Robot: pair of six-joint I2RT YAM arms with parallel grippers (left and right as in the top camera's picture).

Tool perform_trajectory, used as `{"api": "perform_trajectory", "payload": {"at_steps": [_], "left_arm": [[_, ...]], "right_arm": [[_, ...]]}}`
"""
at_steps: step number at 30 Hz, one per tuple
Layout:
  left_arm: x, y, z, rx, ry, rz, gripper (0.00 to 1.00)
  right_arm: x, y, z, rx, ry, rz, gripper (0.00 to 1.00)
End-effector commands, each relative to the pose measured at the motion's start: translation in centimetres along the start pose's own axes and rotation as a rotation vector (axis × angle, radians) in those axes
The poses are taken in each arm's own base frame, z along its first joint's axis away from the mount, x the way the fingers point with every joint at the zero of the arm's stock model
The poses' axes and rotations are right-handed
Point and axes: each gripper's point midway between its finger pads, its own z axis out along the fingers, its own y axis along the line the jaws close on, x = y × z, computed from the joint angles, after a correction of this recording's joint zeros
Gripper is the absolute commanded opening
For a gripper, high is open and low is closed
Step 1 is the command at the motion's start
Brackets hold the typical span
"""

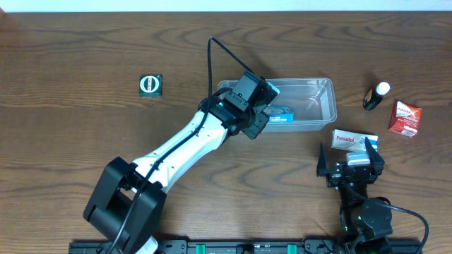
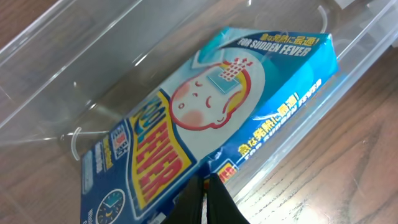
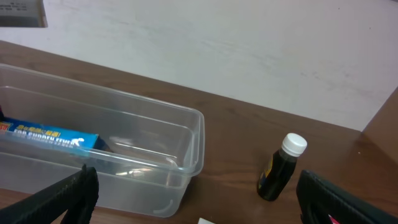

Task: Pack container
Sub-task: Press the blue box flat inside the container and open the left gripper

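wood-grain bench [image 1: 70, 42] carries the clear container [image 1: 328, 99] near its middle, a blue fever-patch box [image 2: 211, 118] lying inside. left pincer [image 2: 205, 198] is closed tight at that box's near edge; right pincer [image 1: 350, 161] gapes wide, holding nothing, just beside a white panadol box [image 1: 353, 139].

A white-capped dark bottle [image 1: 374, 97] stands near a red box [image 1: 405, 118].

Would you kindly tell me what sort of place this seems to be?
Probably a robotics lab bench: black-and-white robot arm over a dark wood-grain table, plain white wall behind, blue fever-patch box in a clear plastic rectangular tub.
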Motion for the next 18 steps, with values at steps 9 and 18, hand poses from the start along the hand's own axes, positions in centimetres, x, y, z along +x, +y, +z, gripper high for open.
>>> {"api": "perform_trajectory", "payload": {"at_steps": [9, 18], "left_arm": [[0.22, 1.31, 0.75, -0.066, 0.012, -0.004, 0.06], [-0.04, 1.32, 0.62, -0.066, 0.005, -0.004, 0.06]], "right_arm": [[0.23, -0.19, 0.02, 0.011, 0.006, -0.007, 0.99], [0.23, -0.20, 0.02, 0.012, 0.006, -0.007, 0.99]]}}
